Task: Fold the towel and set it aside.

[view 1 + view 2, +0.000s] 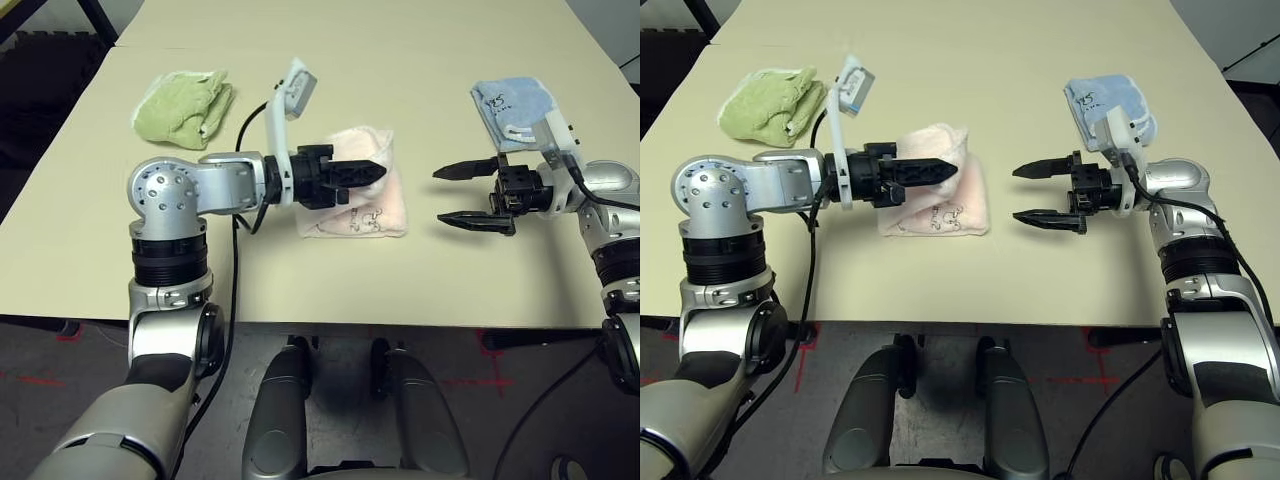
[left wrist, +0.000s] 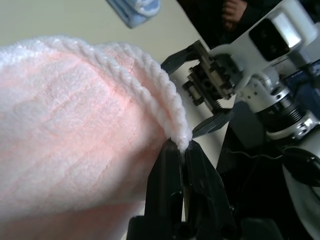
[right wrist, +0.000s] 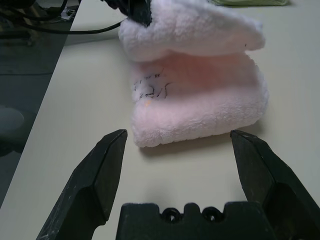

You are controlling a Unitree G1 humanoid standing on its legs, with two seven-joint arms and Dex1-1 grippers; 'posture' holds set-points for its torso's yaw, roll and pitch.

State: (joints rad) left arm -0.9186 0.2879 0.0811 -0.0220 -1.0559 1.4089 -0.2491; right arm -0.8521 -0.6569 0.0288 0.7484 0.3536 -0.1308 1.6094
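Observation:
The pale pink towel lies folded near the middle of the table, with a dark embroidered mark on its near side. My left gripper is shut on the towel's white edging, holding a top flap lifted over the rest. My right gripper hovers open to the right of the towel, apart from it, its fingers pointing at the towel's folded side.
A light green towel lies bunched at the back left. A light blue towel lies at the back right, behind my right arm. The table's front edge runs nearer to me than the pink towel.

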